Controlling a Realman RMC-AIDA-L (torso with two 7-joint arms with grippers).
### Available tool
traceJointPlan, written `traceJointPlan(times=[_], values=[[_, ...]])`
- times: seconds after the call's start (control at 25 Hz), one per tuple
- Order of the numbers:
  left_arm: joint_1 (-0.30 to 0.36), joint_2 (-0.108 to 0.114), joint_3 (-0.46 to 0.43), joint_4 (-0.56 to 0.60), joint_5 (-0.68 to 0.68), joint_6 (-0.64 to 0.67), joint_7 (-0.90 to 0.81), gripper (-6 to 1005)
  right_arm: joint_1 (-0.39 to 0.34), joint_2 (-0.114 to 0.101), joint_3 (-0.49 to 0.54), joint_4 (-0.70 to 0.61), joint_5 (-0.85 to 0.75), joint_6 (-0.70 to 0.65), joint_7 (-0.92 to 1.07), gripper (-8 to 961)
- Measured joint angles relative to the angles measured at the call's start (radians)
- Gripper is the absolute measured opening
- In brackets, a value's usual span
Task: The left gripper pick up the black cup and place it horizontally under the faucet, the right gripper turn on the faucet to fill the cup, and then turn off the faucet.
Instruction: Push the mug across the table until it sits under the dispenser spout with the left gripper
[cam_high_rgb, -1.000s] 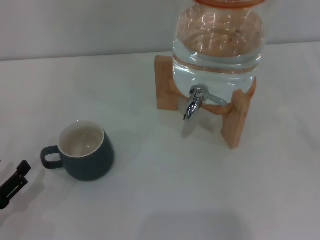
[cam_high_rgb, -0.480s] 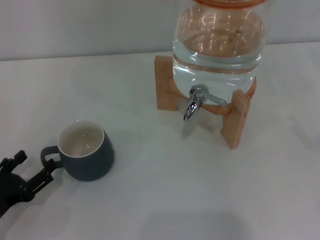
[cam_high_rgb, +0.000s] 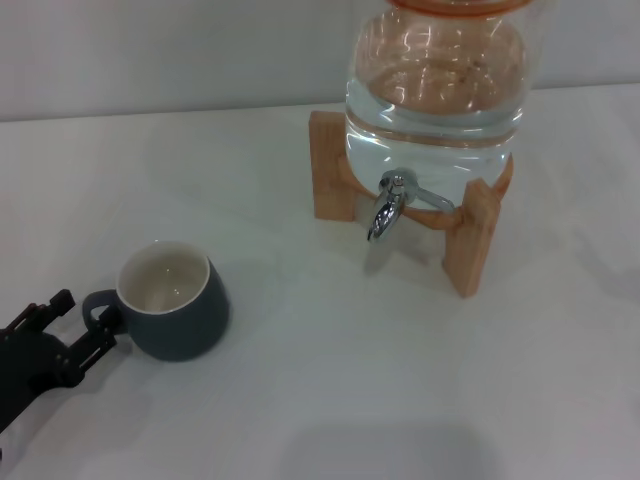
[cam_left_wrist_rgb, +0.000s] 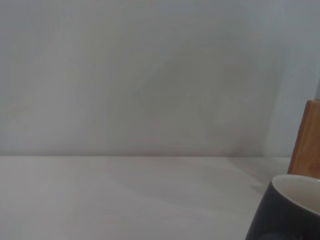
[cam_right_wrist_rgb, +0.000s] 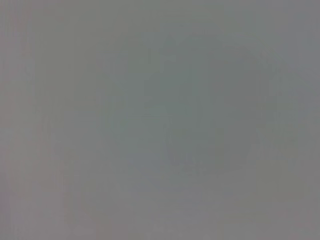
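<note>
Head view: your left claw (cam_high_rgb: 68, 325) sits at 8 o'clock on the worktop (cam_high_rgb: 330, 380), fingers apart around the black cup's (cam_high_rgb: 172, 300) handle. Faucet (cam_high_rgb: 388, 205) at 1 o'clock, untouched. Step: pickup; next, you close and lift.

Left wrist view: cup (cam_left_wrist_rgb: 287, 210) rim and wooden stand (cam_left_wrist_rgb: 306, 140) only.

Right wrist view: blank; right claw unseen. No legible writing anywhere.

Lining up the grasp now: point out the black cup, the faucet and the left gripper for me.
black cup (cam_high_rgb: 185, 320), head view, on its dark outer wall.
faucet (cam_high_rgb: 385, 212), head view, on the chrome spout.
left gripper (cam_high_rgb: 72, 322), head view, midway between its open fingertips, at the cup's handle.
</note>
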Motion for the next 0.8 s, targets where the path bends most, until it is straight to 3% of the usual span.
traceJointPlan(times=[0.36,0.8], values=[[-0.043,0.0,0.0,-0.025,0.0,0.055,-0.022,630,0.012,0.0,0.002,0.0,-0.001,-0.003,-0.004,819],[-0.056,0.0,0.0,-0.026,0.002,0.061,-0.026,489,0.029,0.0,0.0,0.0,-0.001,-0.037,-0.01,818]])
